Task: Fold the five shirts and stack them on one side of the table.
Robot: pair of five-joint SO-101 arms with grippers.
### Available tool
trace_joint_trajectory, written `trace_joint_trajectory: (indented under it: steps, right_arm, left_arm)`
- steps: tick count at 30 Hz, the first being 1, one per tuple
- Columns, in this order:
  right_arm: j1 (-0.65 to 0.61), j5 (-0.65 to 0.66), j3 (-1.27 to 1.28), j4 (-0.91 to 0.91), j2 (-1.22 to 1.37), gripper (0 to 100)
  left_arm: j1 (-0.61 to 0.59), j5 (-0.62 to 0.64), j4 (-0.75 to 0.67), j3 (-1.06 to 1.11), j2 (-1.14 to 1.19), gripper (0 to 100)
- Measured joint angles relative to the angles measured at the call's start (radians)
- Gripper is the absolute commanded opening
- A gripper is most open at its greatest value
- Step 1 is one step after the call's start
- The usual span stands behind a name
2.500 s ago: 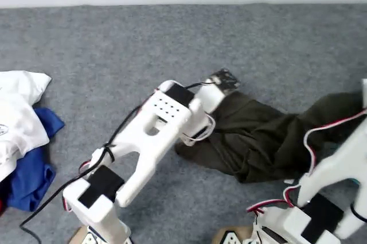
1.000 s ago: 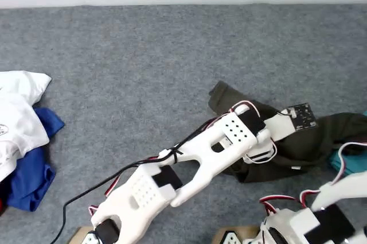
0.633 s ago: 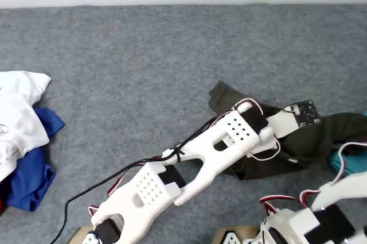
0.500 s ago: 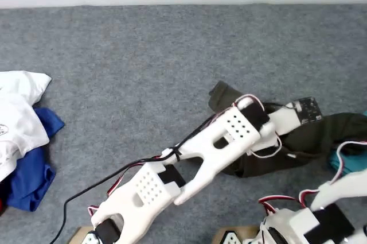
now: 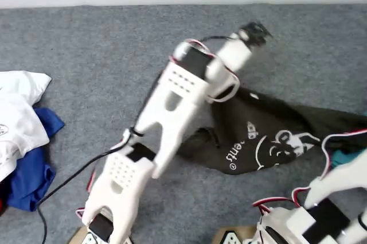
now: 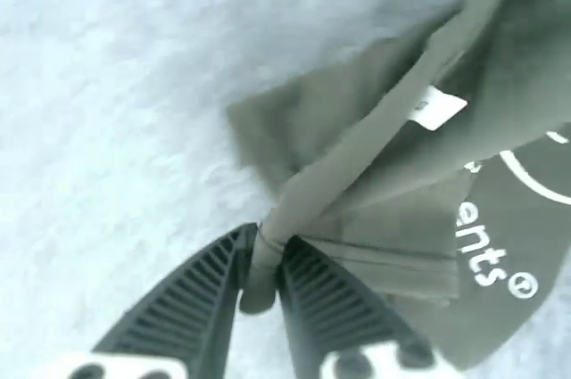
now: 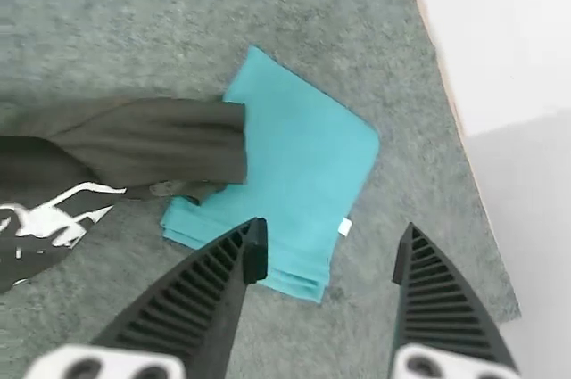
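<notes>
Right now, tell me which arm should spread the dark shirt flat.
Left, probably. The left gripper is shut on a bunched edge of the dark shirt; the right gripper hangs open over the folded teal shirt, holding nothing.

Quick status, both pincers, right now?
Left pincer: closed, holding the dark green shirt.
Right pincer: open, holding nothing, over the folded teal shirt.

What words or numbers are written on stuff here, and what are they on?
Dark shirt: white lettering beside a white drawing, cut off by a fold; no whole word reads.
White tag on that shirt: too small to read.
White shirt: a mark at its edge, too blurred to read.
</notes>
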Motion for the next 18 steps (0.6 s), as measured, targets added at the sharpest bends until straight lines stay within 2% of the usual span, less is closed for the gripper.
trace_joint_trajectory:
  steps: [5,11,18]
  right_arm:
    - [-0.084,0.0,0.0,0.0,0.0,22.9]
    - [-0.198,0.0,0.097,0.0,0.028,13.4]
    - [-0.351,0.0,0.144,-0.003,0.163,12.8]
  left_arm:
    - [-0.11,-0.018,0.0,0.187,-0.117,0]
    - [-0.267,-0.028,0.0,0.362,-0.178,0]
    - [-0.394,-0.052,-0.002,0.499,-0.178,0]
